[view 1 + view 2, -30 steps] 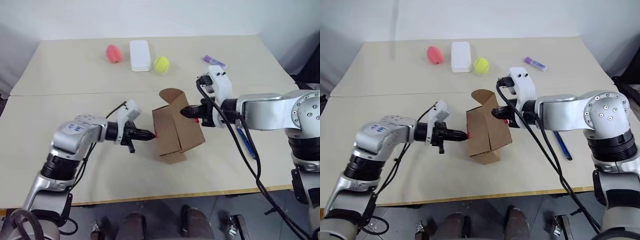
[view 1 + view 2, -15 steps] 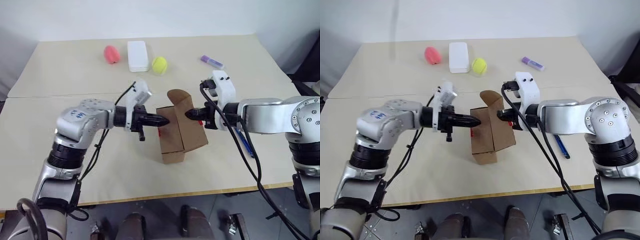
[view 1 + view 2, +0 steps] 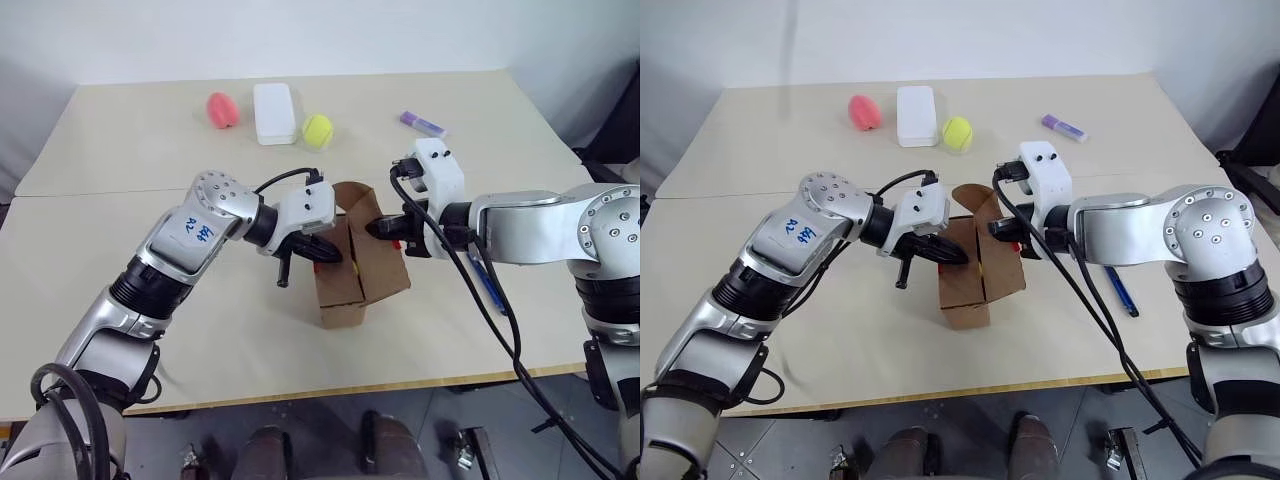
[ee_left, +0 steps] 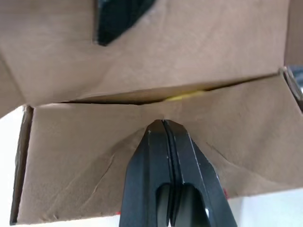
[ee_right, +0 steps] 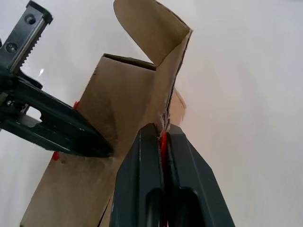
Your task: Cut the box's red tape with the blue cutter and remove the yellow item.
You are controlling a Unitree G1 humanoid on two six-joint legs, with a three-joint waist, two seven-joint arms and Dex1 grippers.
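Centre of the frame: the small brown cardboard box (image 3: 358, 262) is being held tilted just above the pale wooden desk (image 3: 130, 150), one rounded flap standing up at its top. The right hand (image 3: 377, 228), entering from the right of the frame, is pinching the box's upper right flap edge with its fingers closed on the cardboard; a sliver of the bright red tape (image 5: 163, 140) is showing between the fingertips in the right wrist view. The left hand (image 3: 330, 254), reaching in from the left of the frame, is lying with its two black fingers pressed together and empty, their tip resting against the box's left face at the flap seam.

In the left wrist view a dark slit is running crosswise just beyond the closed fingertips, and a thin streak of the soft yellow item (image 4: 182, 96) is showing inside it. The item is therefore lying directly ahead of the left hand, behind the flaps, with the slit's long axis across the fingers' line. The left hand is judged the nearer one for prying the seam wider.

The slim blue cutter (image 3: 490, 285) is lying on the desk at the right of the frame, partly behind the right arm, well apart from the box.
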